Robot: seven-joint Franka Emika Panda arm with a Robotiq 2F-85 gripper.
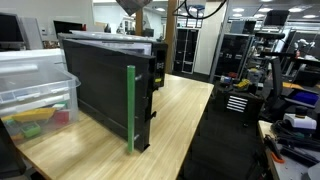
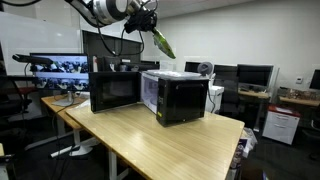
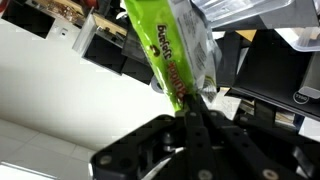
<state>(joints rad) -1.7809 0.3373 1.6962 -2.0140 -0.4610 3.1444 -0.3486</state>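
High over the table, my gripper point(image 2: 148, 22) is shut on the end of a green snack packet point(image 2: 163, 43), which hangs slanting in the air above the black microwave point(image 2: 183, 96). In the wrist view the packet point(image 3: 166, 52) shows green with printed lettering and a clear shiny part, and its lower end is pinched between my closed black fingers point(image 3: 196, 118). The microwave point(image 2: 114, 90) stands with its door open on the wooden table point(image 2: 150, 140). In an exterior view some cable shows at the top edge, above the black box point(image 1: 105, 85).
A clear plastic bin point(image 1: 32, 85) with coloured items sits at the table's near corner. A green upright strip point(image 1: 131, 108) runs along the black box's edge. Monitors point(image 2: 58, 66), desks and office chairs surround the table. A white device point(image 2: 205, 69) stands behind the microwave.
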